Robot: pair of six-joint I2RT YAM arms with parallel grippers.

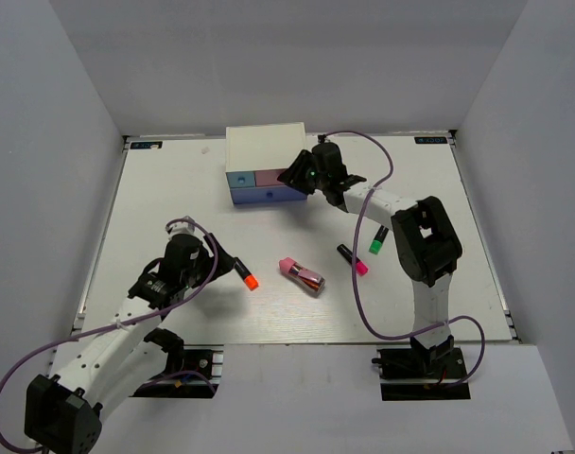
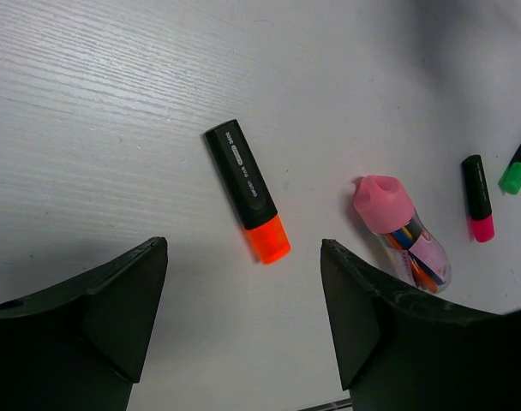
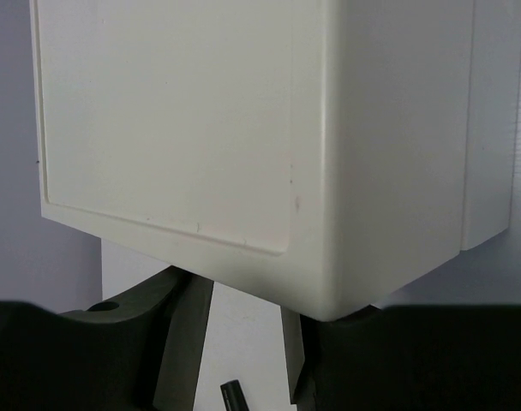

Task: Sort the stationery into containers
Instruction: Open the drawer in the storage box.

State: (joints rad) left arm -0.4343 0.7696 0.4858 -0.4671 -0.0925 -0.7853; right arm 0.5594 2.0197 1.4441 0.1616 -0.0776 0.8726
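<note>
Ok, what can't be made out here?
- Top view: what the drawers hold; their fronts and the white cabinet's top hide the insides.
- Top view: whether the right gripper touches the cabinet; too small and dark.
- Right wrist: the drawers, the cabinet's wall filling the frame; a dark stub cut by the bottom edge.
- Left wrist: the green marker's body, cut by the right edge.

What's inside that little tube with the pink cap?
Colourful bits show through the tube's clear body; what they are is unclear. The pink cap hides whatever sits at that end.
</note>
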